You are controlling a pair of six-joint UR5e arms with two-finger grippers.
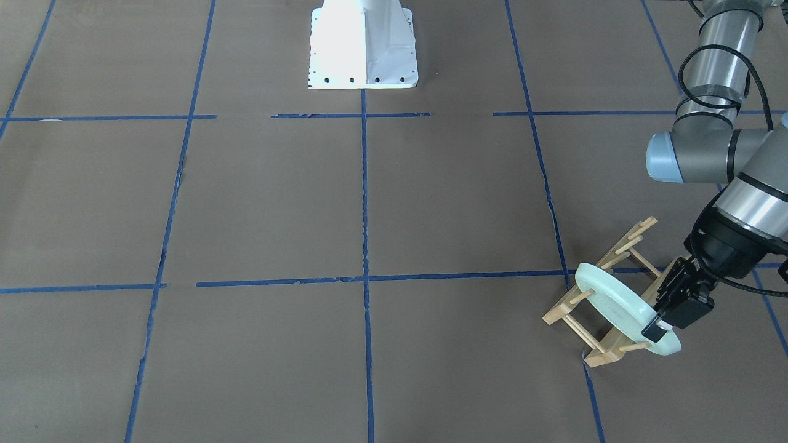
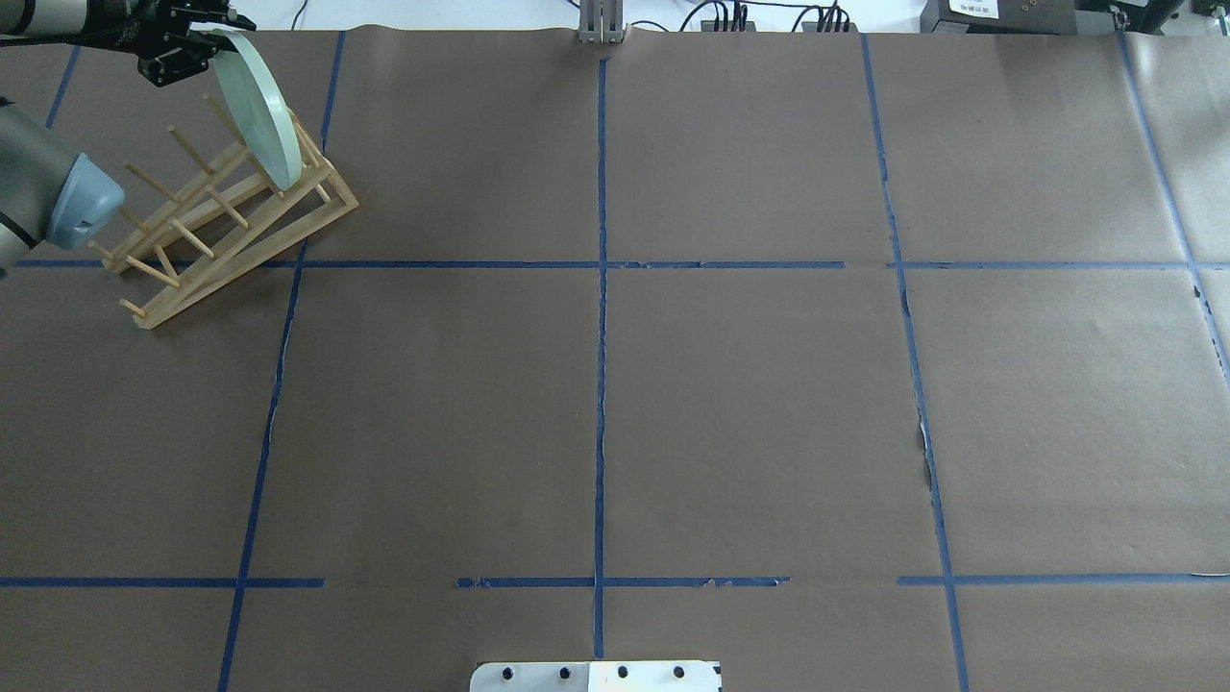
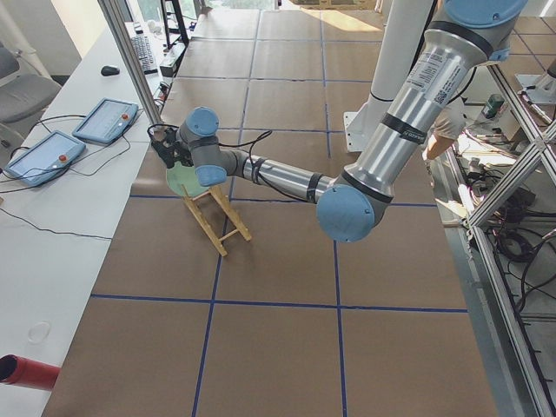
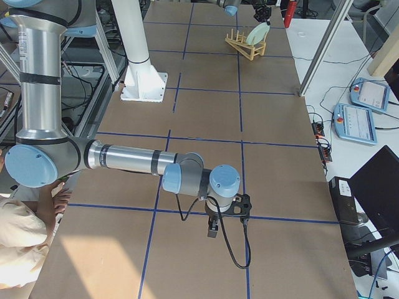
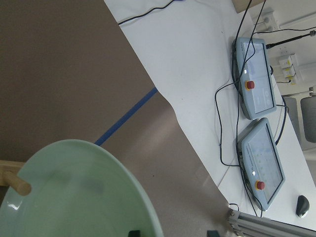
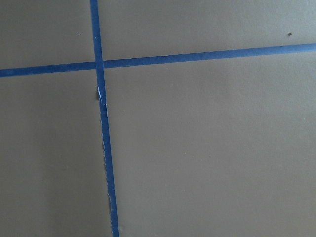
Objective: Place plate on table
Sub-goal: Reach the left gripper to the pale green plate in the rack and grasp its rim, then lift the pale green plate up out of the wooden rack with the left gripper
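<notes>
Overhead exterior feed puts the plate (image 2: 258,113) at the far left corner of the tabletop (image 2: 750,413). It stands on edge and leans between the pegs at the far end of the wooden peg rack (image 2: 226,226), so it is not yet lying on the paper. On the front-facing camera I see the left gripper (image 1: 660,327) at the plate's upper rim, one finger in front of the rim and the other behind it. My left wrist camera shows the jaws apart. One fingertip (image 5: 132,232) sits over the plate's inner face, and the other stands clear of the rim with bare tabletop showing between. I read it as straddling the rim without clamping it. The right gripper (image 4: 212,228) hangs low over the tabletop, well apart from the rack. Only the side camera catches it, so I cannot tell how its jaws stand. Its wrist camera shows just brown paper and crossing blue tape lines (image 6: 101,123).
</notes>
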